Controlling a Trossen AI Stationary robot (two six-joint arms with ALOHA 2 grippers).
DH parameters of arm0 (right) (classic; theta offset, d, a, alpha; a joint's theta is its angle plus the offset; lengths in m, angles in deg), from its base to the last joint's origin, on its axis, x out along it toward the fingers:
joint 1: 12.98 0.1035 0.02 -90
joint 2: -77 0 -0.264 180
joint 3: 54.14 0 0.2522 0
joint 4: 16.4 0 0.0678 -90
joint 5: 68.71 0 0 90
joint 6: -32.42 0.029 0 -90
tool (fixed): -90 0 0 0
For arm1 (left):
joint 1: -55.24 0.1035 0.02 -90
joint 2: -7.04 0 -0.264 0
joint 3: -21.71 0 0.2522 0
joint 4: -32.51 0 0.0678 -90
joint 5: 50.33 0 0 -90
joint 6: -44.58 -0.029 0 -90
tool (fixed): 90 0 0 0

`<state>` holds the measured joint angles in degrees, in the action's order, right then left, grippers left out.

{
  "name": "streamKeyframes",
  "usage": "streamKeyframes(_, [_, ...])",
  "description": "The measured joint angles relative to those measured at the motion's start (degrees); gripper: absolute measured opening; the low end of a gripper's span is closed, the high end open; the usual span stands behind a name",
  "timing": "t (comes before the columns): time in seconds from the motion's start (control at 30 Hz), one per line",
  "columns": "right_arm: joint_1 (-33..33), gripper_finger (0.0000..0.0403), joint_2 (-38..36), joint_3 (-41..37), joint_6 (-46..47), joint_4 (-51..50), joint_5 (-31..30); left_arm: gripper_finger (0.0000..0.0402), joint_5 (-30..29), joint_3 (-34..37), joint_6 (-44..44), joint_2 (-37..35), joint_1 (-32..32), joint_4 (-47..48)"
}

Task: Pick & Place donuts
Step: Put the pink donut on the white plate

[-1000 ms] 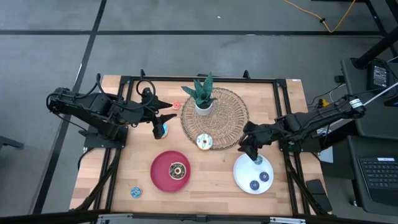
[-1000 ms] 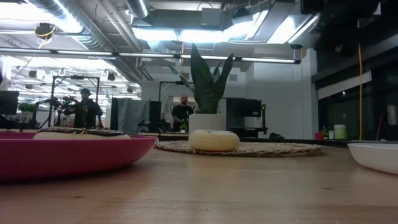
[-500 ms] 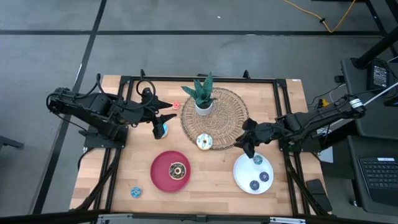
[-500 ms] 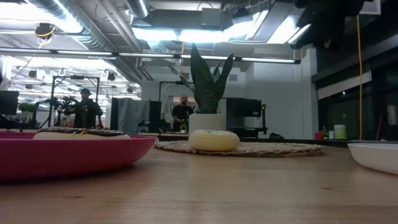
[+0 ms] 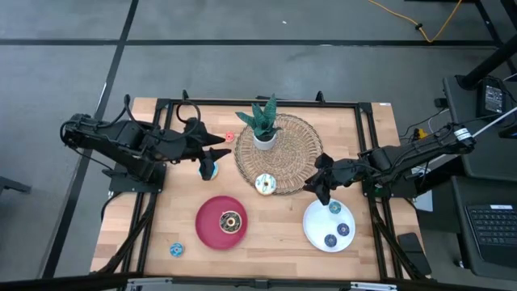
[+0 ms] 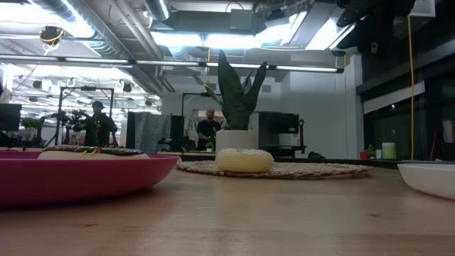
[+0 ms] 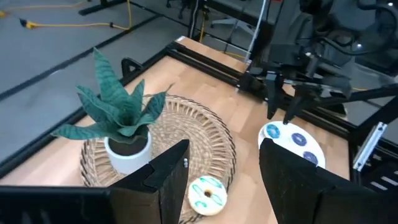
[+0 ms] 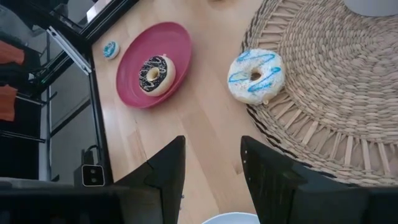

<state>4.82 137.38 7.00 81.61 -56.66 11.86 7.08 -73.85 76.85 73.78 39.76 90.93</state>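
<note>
You get even bright overhead light, glaring ceiling lights (image 6: 178, 35) at bench (image 6: 234, 213) level, soft shadows, blurred near red plate (image 6: 85, 178)

Woven mat (image 5: 284, 153) lies at worktop (image 5: 266, 234) centre-back, w/ potted plant (image 5: 262, 129) on its back part and sprinkled donut (image 5: 265, 184) on its front edge. Front-left of mat: plate (image 5: 212, 226) w/ chocolate donut (image 5: 230, 221). Front-right of mat: second plate (image 5: 319, 230) w/ small donuts (image 5: 334, 231).

A cream donut (image 7: 206, 194) sits on the wicker mat (image 7: 208, 140) beside a potted plant (image 7: 121, 124).

Matt wood table (image 5: 275, 234), rough woven mat (image 5: 299, 153)
</note>
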Motion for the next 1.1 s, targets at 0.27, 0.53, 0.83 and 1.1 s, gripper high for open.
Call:
streamKeyframes(0.27, [0.00,0.0156,0.00,0.00,-0.01,-0.02,-0.02,0.0188,-2.12,0.00,16.20,-0.18,3.18,10.42])
streamKeyframes(0.53, [0.00,0.0156,0.00,0.00,-0.13,-0.09,-0.02,0.0189,-2.65,0.00,21.24,-0.28,8.26,19.58])
streamKeyframes(0.83, [0.00,0.0156,-0.02,0.00,-0.18,-0.13,-0.02,0.0189,2.35,4.88,21.62,-0.60,22.16,19.81])
streamKeyframes(1.1, [0.00,0.0156,-0.02,0.00,-0.18,-0.13,-0.02,0.0190,11.64,14.91,15.85,-2.14,35.53,14.87])
